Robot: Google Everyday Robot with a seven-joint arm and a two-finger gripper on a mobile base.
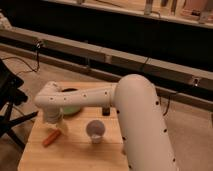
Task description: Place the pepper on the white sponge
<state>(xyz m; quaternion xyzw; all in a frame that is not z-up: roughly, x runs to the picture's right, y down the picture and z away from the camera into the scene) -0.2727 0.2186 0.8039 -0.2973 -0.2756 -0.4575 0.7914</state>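
The orange-red pepper lies on the wooden table near its front left. My gripper hangs at the end of the white arm, just above and behind the pepper, at the near edge of the green plate. The pepper lies free on the table, apart from the gripper. I cannot make out the white sponge; it may be hidden under the gripper and arm.
A pale cup stands at the table's middle. A small black block sits behind it, under the arm. The arm's thick upper part covers the table's right side. A dark chair stands left of the table.
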